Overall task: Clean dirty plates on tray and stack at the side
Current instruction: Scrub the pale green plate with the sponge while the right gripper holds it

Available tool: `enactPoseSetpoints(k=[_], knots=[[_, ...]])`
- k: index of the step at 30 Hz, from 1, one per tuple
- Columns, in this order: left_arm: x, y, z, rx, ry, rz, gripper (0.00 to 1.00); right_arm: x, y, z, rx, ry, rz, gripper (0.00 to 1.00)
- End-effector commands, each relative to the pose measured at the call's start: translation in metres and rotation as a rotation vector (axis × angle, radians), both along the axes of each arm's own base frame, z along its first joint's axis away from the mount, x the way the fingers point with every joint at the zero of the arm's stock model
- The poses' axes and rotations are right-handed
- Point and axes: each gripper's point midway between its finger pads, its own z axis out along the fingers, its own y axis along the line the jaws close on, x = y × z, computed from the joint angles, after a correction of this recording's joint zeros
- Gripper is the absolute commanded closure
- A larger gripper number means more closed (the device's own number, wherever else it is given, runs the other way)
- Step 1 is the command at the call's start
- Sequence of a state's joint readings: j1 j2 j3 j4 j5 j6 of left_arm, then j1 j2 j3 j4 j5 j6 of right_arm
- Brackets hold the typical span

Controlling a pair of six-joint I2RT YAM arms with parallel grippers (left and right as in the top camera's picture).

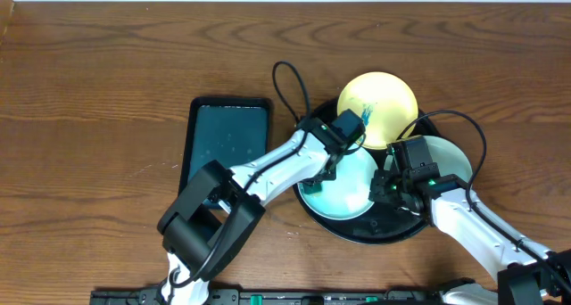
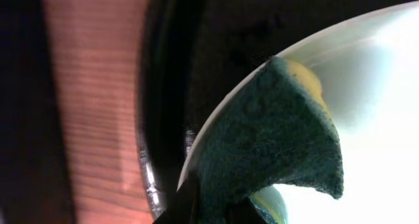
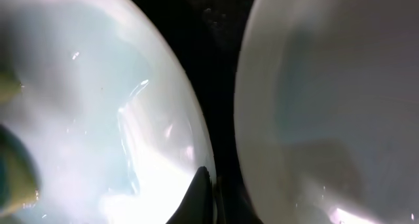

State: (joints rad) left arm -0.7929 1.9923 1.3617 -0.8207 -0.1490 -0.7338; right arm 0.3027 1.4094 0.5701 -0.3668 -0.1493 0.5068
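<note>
The black tray [image 1: 394, 230] holds two mint-white plates. The left plate [image 1: 350, 191] lies under my left gripper [image 1: 332, 167], which is shut on a green and yellow sponge [image 2: 275, 139] pressed onto that plate [image 2: 380, 86] near its rim. My right gripper [image 1: 385, 187] pinches the right rim of the same plate [image 3: 98, 119], with one finger [image 3: 200, 198] lying over the edge. The second mint-white plate [image 1: 446, 160] sits to the right, also shown in the right wrist view [image 3: 327, 106]. The pale yellow plate [image 1: 377, 107], with a blue smear, rests at the tray's far rim.
A rectangular dark teal tray [image 1: 225, 140] lies on the wooden table [image 1: 107, 91] left of the black tray. A strip of black tray floor [image 3: 222, 54] shows between the two mint plates. The black tray's rim [image 2: 163, 86] borders the wood in the left wrist view.
</note>
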Motion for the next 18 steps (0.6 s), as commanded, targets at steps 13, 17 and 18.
enactPoseSetpoints(k=[13,17,18], knots=[[0.002,-0.060,-0.013,-0.352,0.113,-0.021,0.92,0.000,-0.012,-0.005,-0.074,-0.001,-0.009,0.99],[-0.005,-0.091,-0.005,-0.501,0.164,-0.031,0.92,0.000,-0.012,-0.004,-0.075,-0.003,-0.005,0.99],[-0.008,-0.097,-0.003,-0.528,0.177,-0.029,0.92,0.000,-0.012,-0.004,-0.075,-0.003,-0.005,0.99]])
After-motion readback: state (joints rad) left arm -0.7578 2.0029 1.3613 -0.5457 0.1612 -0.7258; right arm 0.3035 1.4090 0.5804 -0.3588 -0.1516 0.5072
